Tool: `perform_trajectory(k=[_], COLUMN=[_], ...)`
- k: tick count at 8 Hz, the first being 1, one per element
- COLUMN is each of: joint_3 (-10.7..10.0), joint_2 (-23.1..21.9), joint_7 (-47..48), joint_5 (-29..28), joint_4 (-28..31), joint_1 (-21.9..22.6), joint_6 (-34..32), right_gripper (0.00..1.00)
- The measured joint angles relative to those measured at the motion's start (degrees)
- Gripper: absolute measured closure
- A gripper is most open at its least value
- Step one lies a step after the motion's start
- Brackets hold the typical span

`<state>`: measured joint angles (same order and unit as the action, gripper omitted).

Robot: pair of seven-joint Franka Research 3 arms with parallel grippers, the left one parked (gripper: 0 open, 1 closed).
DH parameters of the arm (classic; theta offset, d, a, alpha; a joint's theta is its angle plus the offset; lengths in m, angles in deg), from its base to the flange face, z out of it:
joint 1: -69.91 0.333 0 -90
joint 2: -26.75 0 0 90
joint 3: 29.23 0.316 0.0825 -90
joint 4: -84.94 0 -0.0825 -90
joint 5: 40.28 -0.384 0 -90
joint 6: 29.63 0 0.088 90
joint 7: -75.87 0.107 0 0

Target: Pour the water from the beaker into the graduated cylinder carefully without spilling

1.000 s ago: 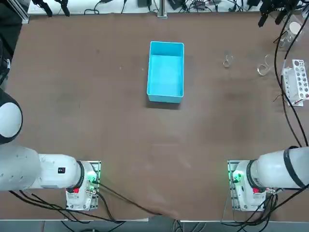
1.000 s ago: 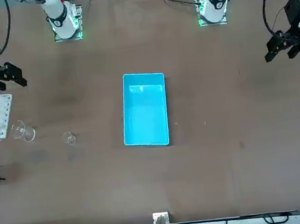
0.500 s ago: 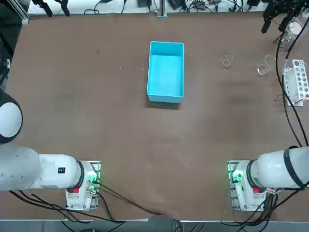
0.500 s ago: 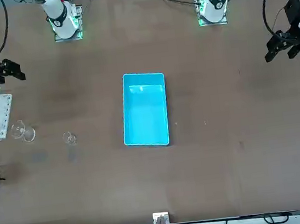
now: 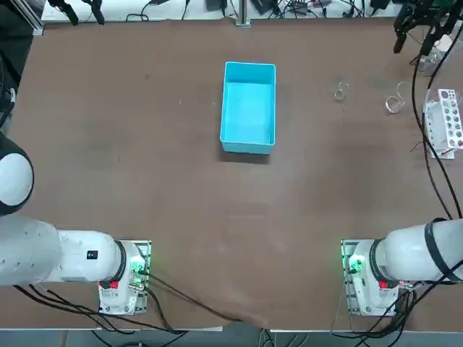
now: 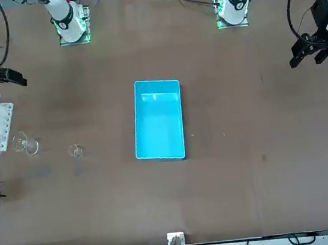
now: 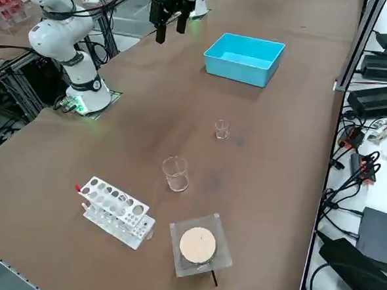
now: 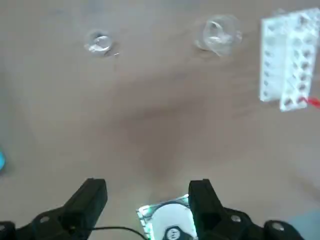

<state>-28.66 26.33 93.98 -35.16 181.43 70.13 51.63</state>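
1. We see the right gripper (image 8: 146, 182) raised above the table, fingers wide apart with nothing between them; likely kept high to clear the glassware.
2. We mark the beaker (image 7: 221, 129) upright on the table, near the graduated cylinder (image 7: 177, 173) but apart from it. That gap probably leaves room for a finger on each side.
3. We find the cylinder upright too, mouth up, ready to receive; the beaker stands between it and the white rack (image 7: 117, 209). We can't tell the water level in either.
4. We note the blue tray (image 7: 237, 70) well apart, likely out of the pour's way.
5. We judge pouring unstarted; next, grip the beaker level, since tilting early could spill.
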Motion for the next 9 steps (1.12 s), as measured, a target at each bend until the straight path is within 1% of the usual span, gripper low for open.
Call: perform_trajectory(k=[2,4,7,9], joint_3=[0.6,0.9,1.1,1.1], joint_2=[1.6,4.9,11.8,18.1], joint_7=[13.7,26.3,47.2,62.6], joint_5=[4.3,9.1,15.9,21.8], joint_4=[0.1,0.1,0.3,0.5], joint_1=[4.2,9.8,18.2,24.2], joint_6=[0.3,1.8,4.9,7.6], right_gripper=[0.01,0.01,0.01,0.01])
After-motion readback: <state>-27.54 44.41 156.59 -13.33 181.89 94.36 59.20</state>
